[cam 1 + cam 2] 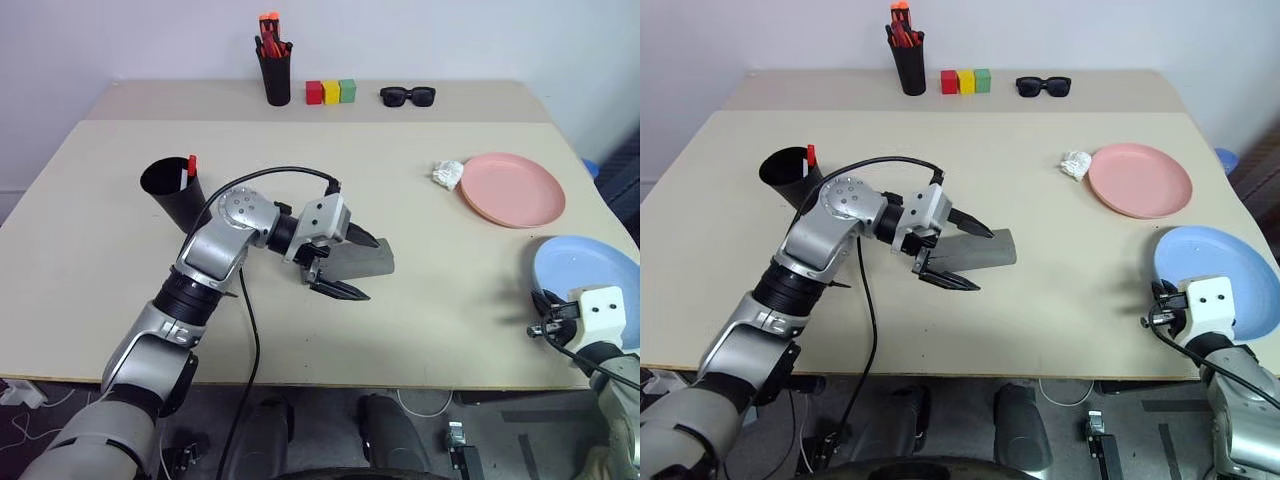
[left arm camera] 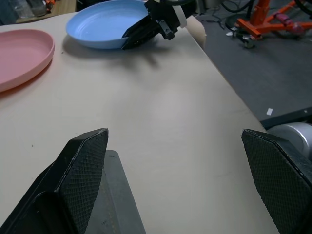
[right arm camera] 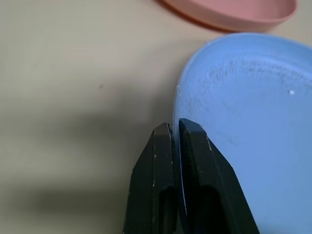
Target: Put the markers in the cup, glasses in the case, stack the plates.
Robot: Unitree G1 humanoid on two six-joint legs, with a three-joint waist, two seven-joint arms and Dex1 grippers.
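Observation:
The grey case (image 1: 366,256) lies mid-table. My left gripper (image 1: 983,260) hovers open at it, one finger above it and one on its near side, gripping nothing. The black cup (image 1: 170,187) stands at the left, with a red-capped marker (image 1: 191,166) upright inside it. The blue plate (image 1: 590,265) sits at the table's near right corner. My right gripper (image 3: 175,126) is shut on that plate's rim. The pink plate (image 1: 512,188) lies behind the blue one. The glasses are at the back of the table.
A crumpled white paper (image 1: 447,174) lies beside the pink plate. At the back stand a black pen holder (image 1: 276,72) with orange-red pens, three coloured blocks (image 1: 331,92) and black sunglasses (image 1: 407,96). The table's right edge runs close to the blue plate.

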